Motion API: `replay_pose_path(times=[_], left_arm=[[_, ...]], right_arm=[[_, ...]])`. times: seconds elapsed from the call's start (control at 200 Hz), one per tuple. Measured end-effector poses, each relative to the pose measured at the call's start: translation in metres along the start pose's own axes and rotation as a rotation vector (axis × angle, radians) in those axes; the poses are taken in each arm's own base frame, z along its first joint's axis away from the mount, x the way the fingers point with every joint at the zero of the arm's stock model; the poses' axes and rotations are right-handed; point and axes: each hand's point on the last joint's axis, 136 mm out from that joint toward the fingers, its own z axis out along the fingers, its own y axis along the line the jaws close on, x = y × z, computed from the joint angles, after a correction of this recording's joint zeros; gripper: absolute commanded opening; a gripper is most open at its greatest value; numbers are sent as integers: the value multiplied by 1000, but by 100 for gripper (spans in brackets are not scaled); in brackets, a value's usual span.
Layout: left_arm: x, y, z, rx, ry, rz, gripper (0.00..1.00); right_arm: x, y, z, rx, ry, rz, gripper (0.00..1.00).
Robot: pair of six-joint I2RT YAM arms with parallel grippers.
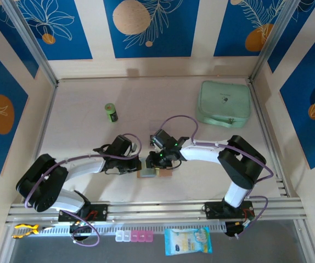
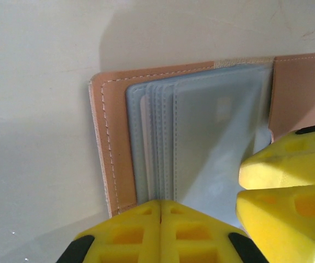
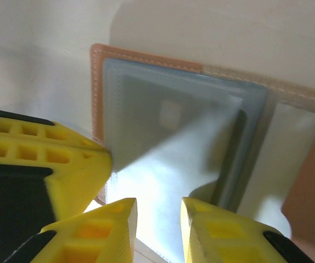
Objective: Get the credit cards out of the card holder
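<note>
Card holder lies open, mid near edge of worktop. Left end effector pressed together on its near edge, likely pinning it. Right end effector slightly spread around a raised pocket leaf; pinching, cannot tell. Credit cards not yet out.

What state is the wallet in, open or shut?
Open: the wallet lies spread, leather cover flat underneath, with its grey-blue pockets fanned out and exposed.
</note>
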Motion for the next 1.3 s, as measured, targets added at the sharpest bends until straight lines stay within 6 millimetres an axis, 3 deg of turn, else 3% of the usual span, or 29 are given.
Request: replay_pose_path(times=[0.485,1.0,1.296], left_arm=[[0,5,-3,-30,-14,2,6],[-4,-2,-11,-15,-40,6,7],[-2,-11,-10,7,-42,0,13]], right_arm=[[2,-7,-2,38,-4,5,27],[4,-12,-3,48,-11,7,27],[6,-14,-3,51,-8,9,26]])
